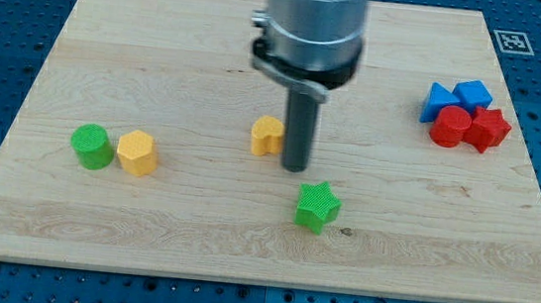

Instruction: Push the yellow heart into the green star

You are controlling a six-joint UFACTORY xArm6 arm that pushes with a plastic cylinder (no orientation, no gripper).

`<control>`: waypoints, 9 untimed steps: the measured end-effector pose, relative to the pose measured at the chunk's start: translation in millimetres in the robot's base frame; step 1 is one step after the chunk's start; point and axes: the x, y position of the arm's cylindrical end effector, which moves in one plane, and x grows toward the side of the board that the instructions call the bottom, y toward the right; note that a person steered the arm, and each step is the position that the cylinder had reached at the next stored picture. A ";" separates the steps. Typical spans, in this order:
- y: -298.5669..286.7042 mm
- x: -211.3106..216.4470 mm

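Your tip (295, 166), a bare rod with no jaws to open or close, sits just right of the yellow heart (266, 134). The green star (318, 206) lies nearer, right. Pushing from here sends the heart left, away.

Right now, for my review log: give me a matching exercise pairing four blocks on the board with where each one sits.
Blocks:
1. yellow heart
2. green star
3. green cylinder
4. red blocks

Places:
A. far toward the view's left, beside the yellow hexagon
B. at the view's right, clustered with the blue blocks
C. just left of my tip
D. below my tip and slightly right

Pairs: 1-C, 2-D, 3-A, 4-B
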 end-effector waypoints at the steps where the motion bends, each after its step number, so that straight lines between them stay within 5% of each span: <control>1: -5.9 1.1; 3: -152.9 -3.4; 5: -159.7 -60.5; 9: -93.7 -48.3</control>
